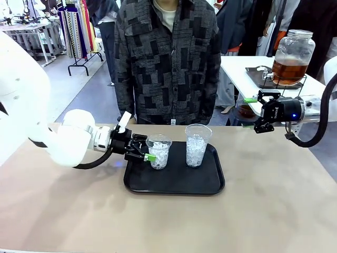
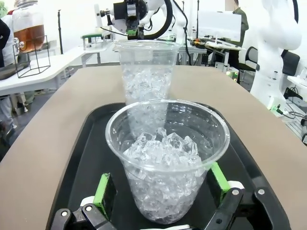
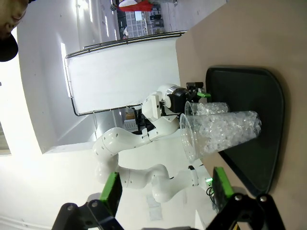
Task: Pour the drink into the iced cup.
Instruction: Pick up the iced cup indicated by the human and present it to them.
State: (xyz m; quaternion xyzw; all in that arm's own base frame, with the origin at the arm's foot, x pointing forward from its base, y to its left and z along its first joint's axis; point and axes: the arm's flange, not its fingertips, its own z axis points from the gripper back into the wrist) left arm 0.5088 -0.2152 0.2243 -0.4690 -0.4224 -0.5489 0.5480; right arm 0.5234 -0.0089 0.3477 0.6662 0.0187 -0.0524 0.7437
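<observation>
L pincer [image 1: 149, 150] is spread wide, jaws set either side of the near cup [image 1: 159, 152] on the tray [image 1: 174, 185]; nothing is clamped yet. On the wrist cam the same cup [image 2: 165, 158] is seen between the green pads [image 2: 102, 194], packed w/ ice. Whether a pad grazes the wall can't be settled, prob. not. Drink [image 1: 288, 71] is sat in the jar [image 1: 293, 52] on a side table, well apart from both cups, beyond the R arm.

Risks: the thin plastic could be crushed by too hard a squeeze, w/ ice popped out over the tray. A tapered cup gripped low could be let slip or tipped on the lift. Far cup [image 1: 197, 146] stands just beside, so it could be knocked by a sideways swing. Tea could be splashed if the cup is held off-line at the jar.

Pose: L arm is laid in low from the left, wrist level, fingers pointed along the table [image 1: 274, 211] at the tray. R pincer [image 1: 255, 114] is held above the table's right side, jaws apart, empty, aimed at the cups.
</observation>
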